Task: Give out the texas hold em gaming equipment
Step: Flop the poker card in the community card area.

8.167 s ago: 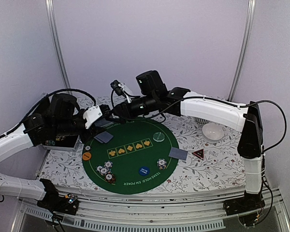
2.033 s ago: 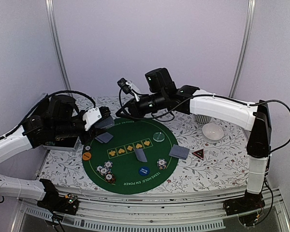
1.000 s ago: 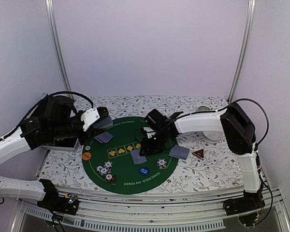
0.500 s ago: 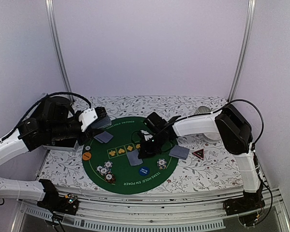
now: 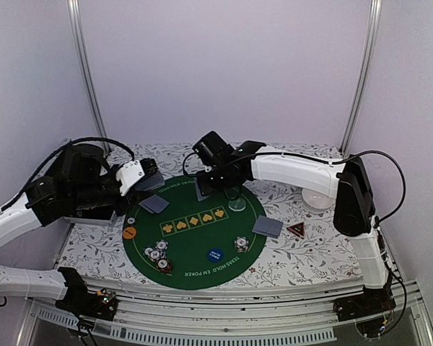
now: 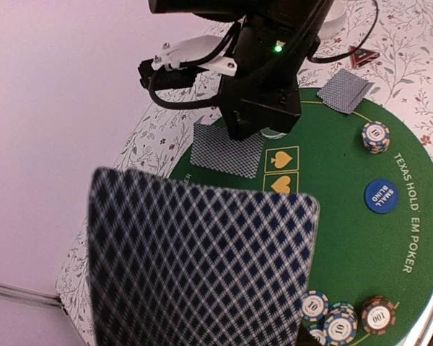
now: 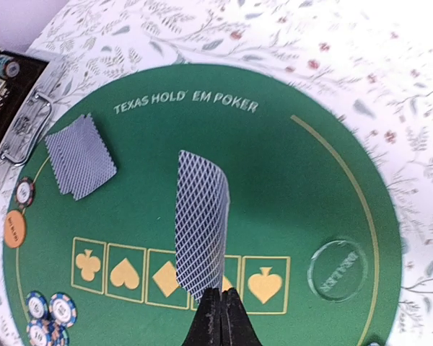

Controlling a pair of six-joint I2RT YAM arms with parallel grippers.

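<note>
My right gripper is shut on the lower edge of one grey-blue-backed playing card, held upright above the far half of the green poker mat. My left gripper hovers at the mat's far left, shut on a stack of playing cards that hides its fingers. On the mat lie two cards at the left, a clear disc, striped chips, an orange button and a blue button. Two cards and a red-black triangle marker sit at the right.
A white bowl stands on the flowered tablecloth at the far right. A black case with a metal handle sits off the mat's left edge, below my left arm. A small chip stack stands near the blue button.
My right gripper closed on the card lying mid-mat, lifted it and carried it toward the mat's far side. The left arm and its stack have stayed put.
</note>
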